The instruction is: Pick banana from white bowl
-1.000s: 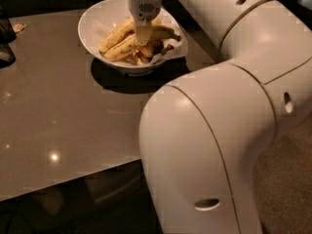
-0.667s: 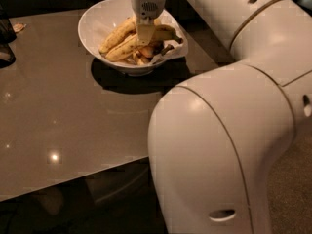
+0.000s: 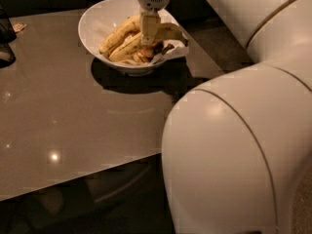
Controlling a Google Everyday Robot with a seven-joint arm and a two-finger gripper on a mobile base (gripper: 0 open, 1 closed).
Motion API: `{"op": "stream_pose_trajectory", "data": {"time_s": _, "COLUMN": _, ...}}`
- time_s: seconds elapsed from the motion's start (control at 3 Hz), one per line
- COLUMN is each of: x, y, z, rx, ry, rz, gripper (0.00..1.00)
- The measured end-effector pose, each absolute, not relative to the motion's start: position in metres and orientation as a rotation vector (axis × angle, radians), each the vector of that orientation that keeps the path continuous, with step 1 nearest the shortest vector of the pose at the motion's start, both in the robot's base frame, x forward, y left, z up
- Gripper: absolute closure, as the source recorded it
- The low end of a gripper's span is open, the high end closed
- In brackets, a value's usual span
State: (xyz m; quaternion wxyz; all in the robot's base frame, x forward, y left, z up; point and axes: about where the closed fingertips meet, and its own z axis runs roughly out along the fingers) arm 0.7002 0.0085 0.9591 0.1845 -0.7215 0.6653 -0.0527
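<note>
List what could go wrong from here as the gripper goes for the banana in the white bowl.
The gripper sits down among several bananas lying pressed together, so it may lift two or bruise one.
Crumpled paper lines the white bowl and could come up too.
The bowl stands near the right edge of the table; a snag might drag it off.

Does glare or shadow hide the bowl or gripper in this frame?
Camera view: dim warm light; small glare spots on the table; the white bowl throws a dark shadow on its near side; the gripper, down in the bowl among the bananas, is lit and unhidden.
</note>
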Motion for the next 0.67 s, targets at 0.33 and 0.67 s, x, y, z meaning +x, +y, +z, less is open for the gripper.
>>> {"op": "stream_pose_trajectory", "data": {"time_s": 0.33, "x": 0.700, "y": 0.008, "z": 0.961, "rx": -2.033, "ry": 1.869, "rz": -0.154, "gripper": 1.00}}
{"op": "stream_pose_trajectory", "data": {"time_s": 0.67, "x": 0.700, "y": 0.013, "z": 0.973, "rx": -2.021, "ry": 1.859, "rz": -0.148, "gripper": 1.00}}
